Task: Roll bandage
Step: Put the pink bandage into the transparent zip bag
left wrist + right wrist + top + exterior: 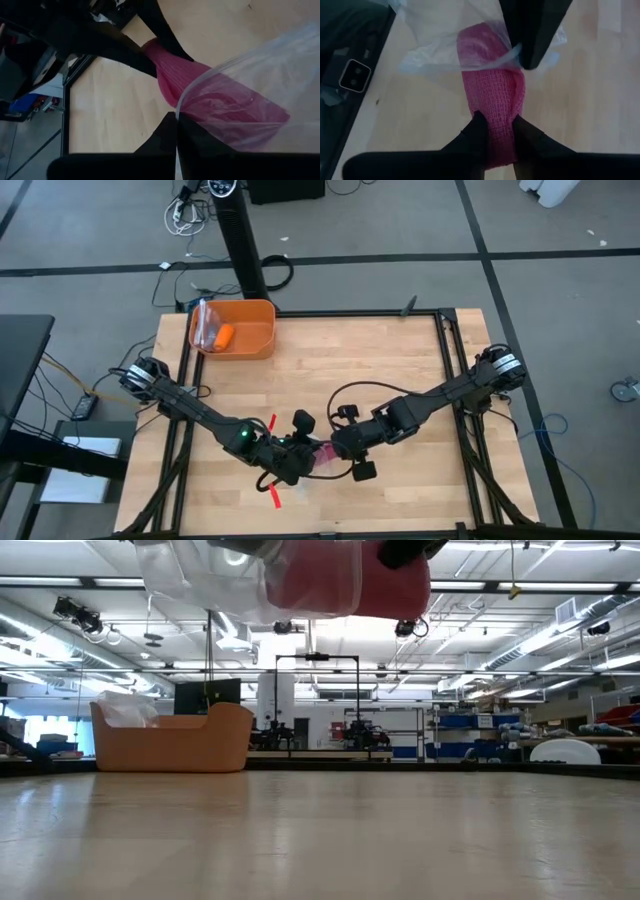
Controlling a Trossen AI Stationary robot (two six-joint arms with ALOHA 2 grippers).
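Observation:
The bandage (490, 85) is a rolled magenta-pink cylinder, with one end inside a clear crinkly plastic bag (445, 50). Both hang above the table's near middle, and in the low view the bandage (375, 585) and the bag (220, 585) are well clear of the wood. My right gripper (495, 122) is shut on the roll's free end. My left gripper (176, 117), coming from the left, is shut on the bag's mouth. In the high view the two grippers meet around the bandage (322, 456). My left gripper pinches the rim of the bag's open mouth (181, 107) between its two fingers. The bag is lifted clear of the table and reaches away from the fingers, with the roll's far end inside it. My right gripper pinches the end of the roll that sticks out of the bag (496, 131) between its two fingers (475, 131), which lie on opposite sides of it. The fingers slant downward from the table's right. The roll is lifted clear, and its other end (475, 45) is inside the bag.
An orange bin (250, 340) stands at the table's far left, holding a small orange object (224, 335) and some clear plastic. Two red tape marks (272, 495) lie on the wood near the left arm. A dark frame rail (455, 380) runs along the table's sides.

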